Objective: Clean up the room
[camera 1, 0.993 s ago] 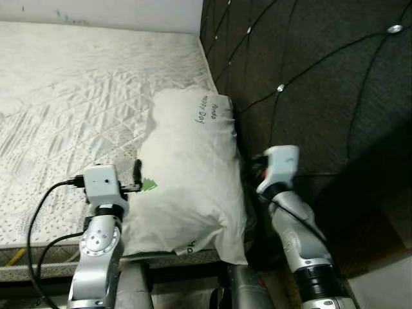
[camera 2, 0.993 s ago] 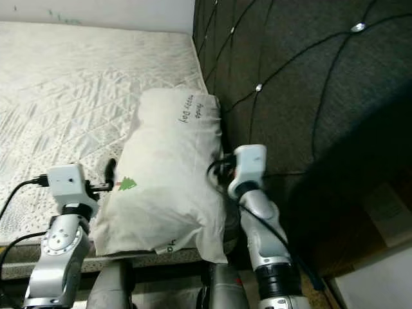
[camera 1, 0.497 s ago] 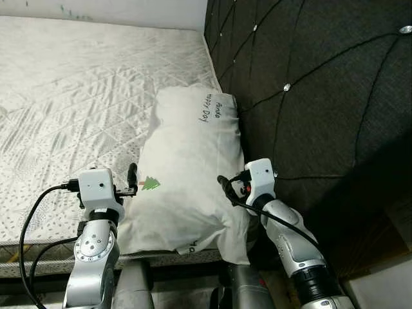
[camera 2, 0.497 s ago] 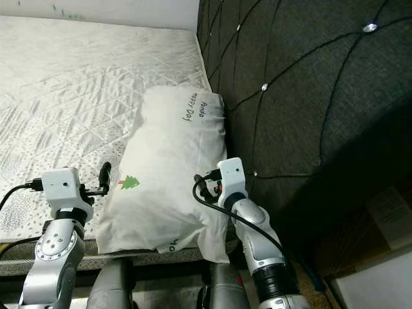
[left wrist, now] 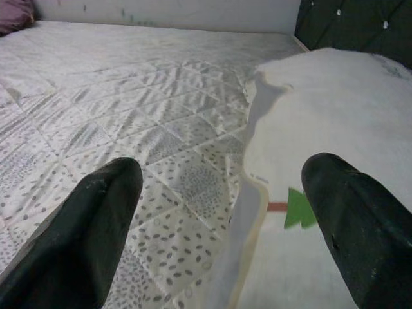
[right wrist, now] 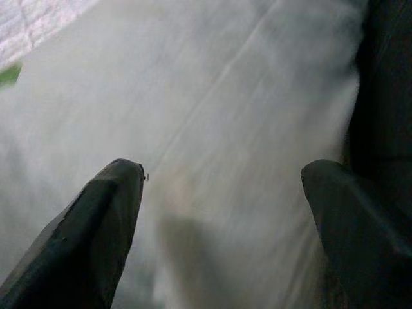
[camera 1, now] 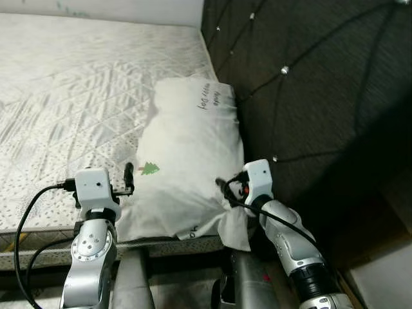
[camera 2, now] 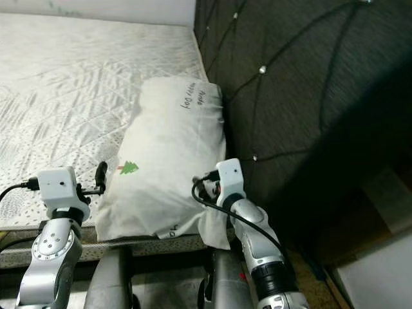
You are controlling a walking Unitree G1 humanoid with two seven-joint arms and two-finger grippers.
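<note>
Pillow [camera 1: 190,170]: I see it lying lengthwise on the bed [camera 1: 71,96], its long side against the dark tufted headboard [camera 1: 309,96]; a small green tree print [camera 1: 150,168] about midway on its left side and handwriting near the far end.
Left gripper [left wrist: 219,219]: my left jaws stand wide apart with nothing between them, at the pillow's left edge near the tree print, over the quilted mattress.
Right gripper [right wrist: 219,219]: my right jaws are also spread wide and hold nothing; they face the pillow's near right corner, close to the fabric, with the headboard just beside.
Bed edge: the pillow's near end reaches the mattress edge, one corner hanging slightly over it.
</note>
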